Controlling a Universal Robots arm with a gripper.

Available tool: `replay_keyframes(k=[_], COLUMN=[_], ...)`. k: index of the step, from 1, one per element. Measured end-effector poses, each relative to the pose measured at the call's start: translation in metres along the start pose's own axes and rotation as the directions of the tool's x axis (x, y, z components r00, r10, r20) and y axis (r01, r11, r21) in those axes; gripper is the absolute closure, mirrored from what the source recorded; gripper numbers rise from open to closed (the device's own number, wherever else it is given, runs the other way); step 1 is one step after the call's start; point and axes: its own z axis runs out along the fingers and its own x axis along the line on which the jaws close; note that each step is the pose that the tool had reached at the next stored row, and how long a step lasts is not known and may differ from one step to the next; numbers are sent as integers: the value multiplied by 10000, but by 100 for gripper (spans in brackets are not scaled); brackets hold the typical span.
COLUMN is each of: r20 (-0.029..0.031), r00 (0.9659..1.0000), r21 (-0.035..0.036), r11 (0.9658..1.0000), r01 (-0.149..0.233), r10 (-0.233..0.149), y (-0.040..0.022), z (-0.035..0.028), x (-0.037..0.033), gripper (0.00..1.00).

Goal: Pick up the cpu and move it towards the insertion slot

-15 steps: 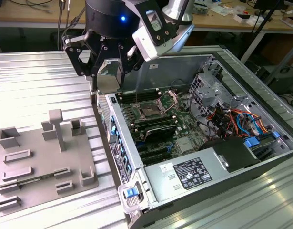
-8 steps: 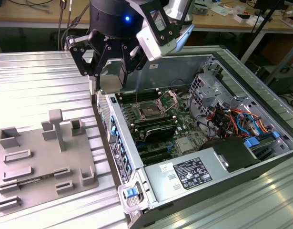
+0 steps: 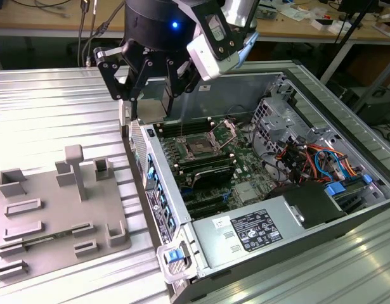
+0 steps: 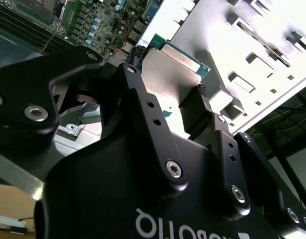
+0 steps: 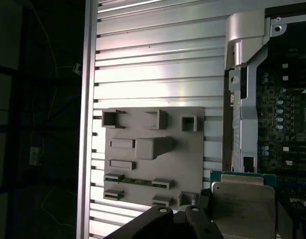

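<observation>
My gripper (image 3: 151, 100) is shut on the cpu (image 3: 155, 109), a small flat square chip with a silvery top. It hangs in the air above the near wall of the open computer case, at the exterior view's upper left of the board. In the second wrist view the cpu (image 4: 167, 67) sits between my two black fingertips (image 4: 202, 92), its green edge showing. The first wrist view has the cpu (image 5: 242, 204) over the case wall. The insertion slot (image 3: 199, 147), a square socket with a dark centre and raised metal frame, lies on the green board below and to the right of the chip.
A grey fixture plate (image 3: 52, 212) with raised blocks lies on the ribbed aluminium table, left of the case; it also appears in the first wrist view (image 5: 153, 149). Inside the case are black memory slots (image 3: 207, 174), a silver power-supply box (image 3: 248, 231) and bundled cables (image 3: 309, 158).
</observation>
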Motion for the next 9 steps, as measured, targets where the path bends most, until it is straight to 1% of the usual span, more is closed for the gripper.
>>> replay_keyframes(k=[7,9], r20=[0,0], r00=[10000,10000], r21=[-1,0], r11=[10000,10000], r01=[1,-1], r10=[-1,1], y=[-1,-1], z=[1,3], x=[-40,-41], gripper=[45,45])
